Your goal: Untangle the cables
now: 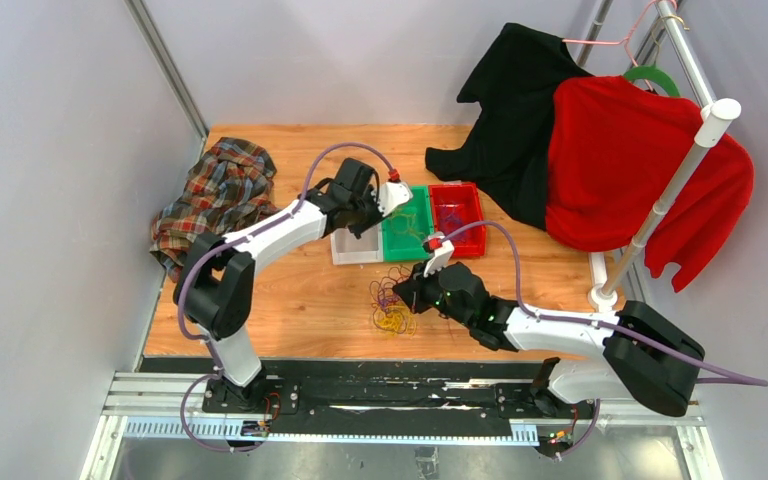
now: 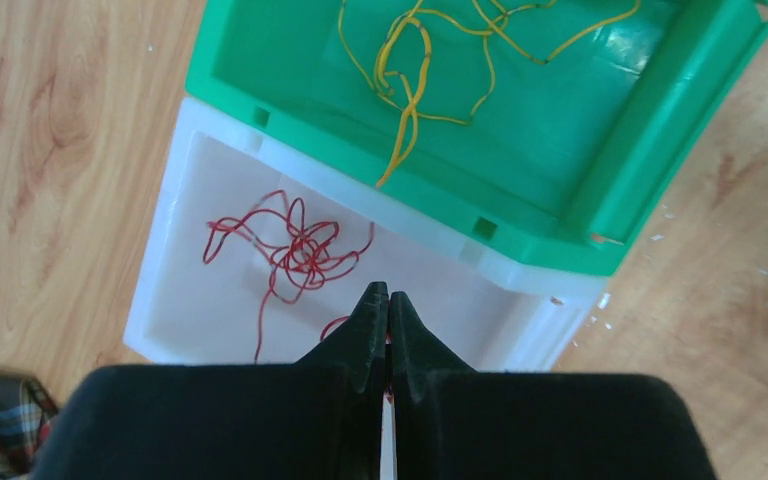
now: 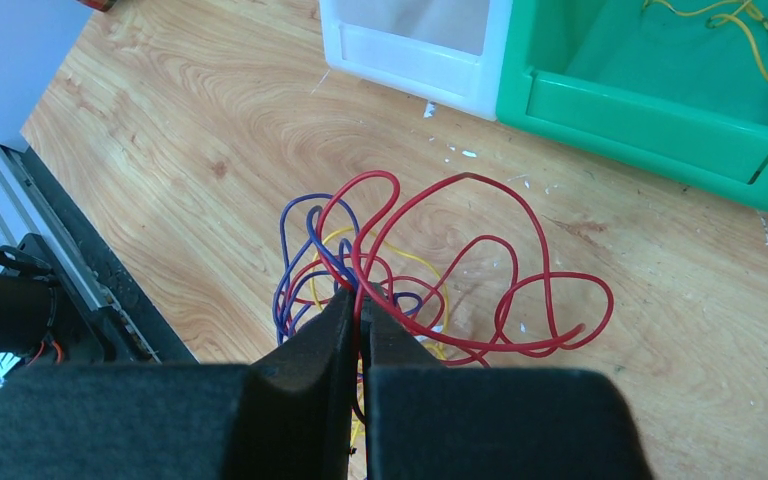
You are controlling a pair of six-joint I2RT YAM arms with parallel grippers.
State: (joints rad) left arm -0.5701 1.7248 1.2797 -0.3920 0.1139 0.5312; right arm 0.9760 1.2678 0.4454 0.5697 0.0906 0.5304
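Left hand point(image 2: 388, 298): fingers pressed together over the white bin point(image 2: 165, 225); cannot tell if a strand is pinched. Red cable point(image 2: 300, 250) lies in that bin, at 11 o'clock from the fingertips. Yellow cable point(image 2: 410, 90) lies in the green bin point(image 2: 650, 130), at 12 o'clock. Right hand point(image 3: 360, 300): clamped on a red strand of the cables point(image 3: 400, 275), which lie tangled on the desk point(image 1: 300, 300) at 6 o'clock from the green bin.

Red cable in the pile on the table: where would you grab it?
Probably its wide loop lying off the pile's side, taken from above: there the red cable sits alone on bare table, while near the middle it crosses purple strands and yellow strands.
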